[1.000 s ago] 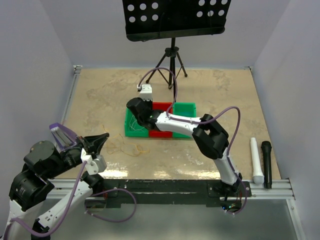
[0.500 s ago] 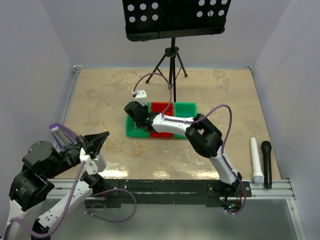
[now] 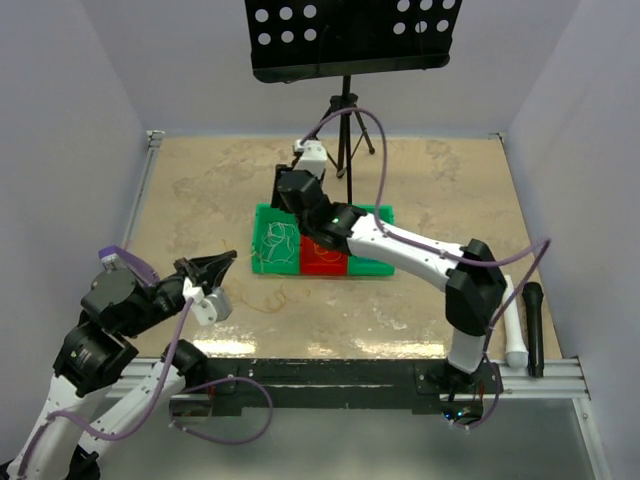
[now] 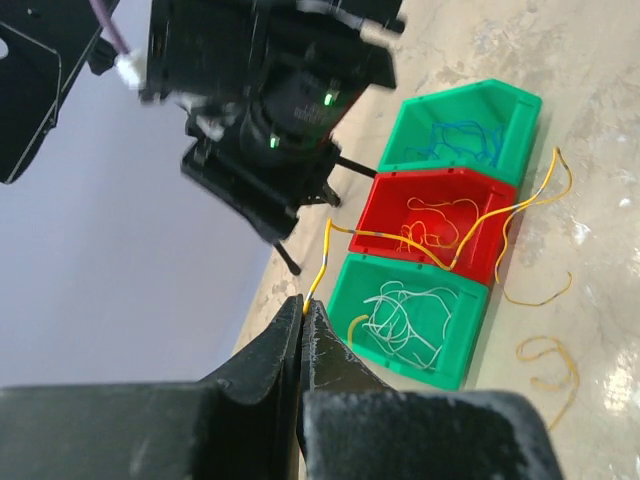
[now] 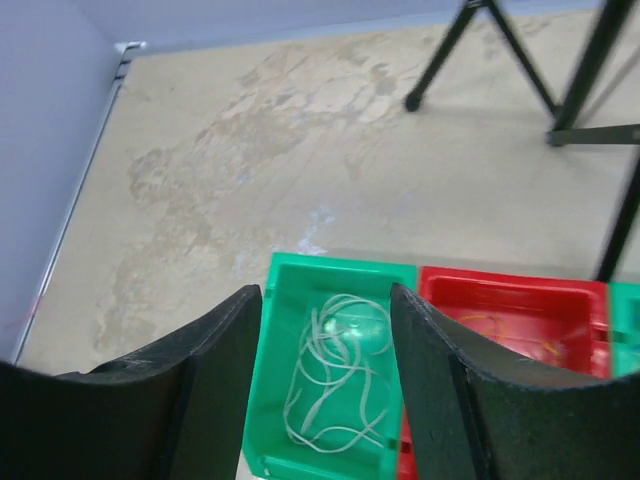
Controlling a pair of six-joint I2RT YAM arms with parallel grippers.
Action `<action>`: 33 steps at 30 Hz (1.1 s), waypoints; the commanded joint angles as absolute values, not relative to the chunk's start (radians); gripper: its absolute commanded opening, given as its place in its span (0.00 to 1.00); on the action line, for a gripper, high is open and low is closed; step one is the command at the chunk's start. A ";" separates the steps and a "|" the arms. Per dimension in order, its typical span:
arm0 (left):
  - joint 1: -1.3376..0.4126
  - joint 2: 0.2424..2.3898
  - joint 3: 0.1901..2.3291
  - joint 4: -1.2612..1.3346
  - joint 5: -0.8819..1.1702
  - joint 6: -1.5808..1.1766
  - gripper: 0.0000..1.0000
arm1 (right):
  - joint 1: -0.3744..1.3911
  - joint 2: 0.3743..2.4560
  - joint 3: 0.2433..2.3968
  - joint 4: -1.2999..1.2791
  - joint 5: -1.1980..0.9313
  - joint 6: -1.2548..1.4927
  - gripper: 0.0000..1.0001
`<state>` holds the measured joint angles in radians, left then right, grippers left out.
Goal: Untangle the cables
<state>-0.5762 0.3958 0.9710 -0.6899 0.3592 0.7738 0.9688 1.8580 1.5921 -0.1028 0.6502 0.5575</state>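
**A:** Left side first. The left hand (image 4: 303,312) is pinched tight on the tip of a yellow-orange cable (image 4: 470,238), hair-thin and floppy. The strand sags away over the red bin (image 4: 372,215) toward the desk (image 3: 200,200).

**B:** I'd pull that gently, up and away from the bins, so the slack slides over the rim and doesn't drag the bin's own yellow strands along. It's hard to tell from here whether it's hooked into them.

**A:** Agreed. A second yellow loop (image 4: 548,362) lies loose on the desk, near the bins.

**B:** Moving right, the right hand (image 5: 325,292) hangs over the green bin (image 5: 335,264), fingers apart, gripping nothing. Beneath it the whitish cable (image 5: 335,375) sits in lazy, overlapping loops.

**A:** Best keep that hand high, off the coil.
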 commanded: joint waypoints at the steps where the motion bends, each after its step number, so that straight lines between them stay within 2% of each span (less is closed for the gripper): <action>1: -0.572 0.471 0.879 -0.395 0.308 0.677 0.00 | 0.901 1.686 1.471 -0.109 0.732 0.603 0.59; 8: -0.572 0.710 0.804 -0.054 0.189 0.739 0.00 | 0.847 1.383 1.257 -0.064 0.788 0.638 0.60; 12: -0.572 0.828 0.816 0.070 0.186 0.764 0.00 | 0.827 1.304 1.192 -0.078 0.792 0.658 0.60; 18: -0.580 0.945 0.779 0.144 0.143 0.929 0.00 | 0.781 1.264 1.132 -0.058 0.758 0.663 0.61; 25: -0.635 0.973 0.693 0.172 0.274 1.187 0.00 | 0.747 1.243 1.065 -0.031 0.729 0.690 0.61; 29: -0.684 1.034 0.713 0.184 0.321 1.186 0.00 | 0.738 1.210 1.036 -0.034 0.735 0.706 0.61; 33: -0.698 1.130 0.797 0.181 0.368 1.060 0.00 | 0.724 1.175 1.009 -0.046 0.733 0.719 0.61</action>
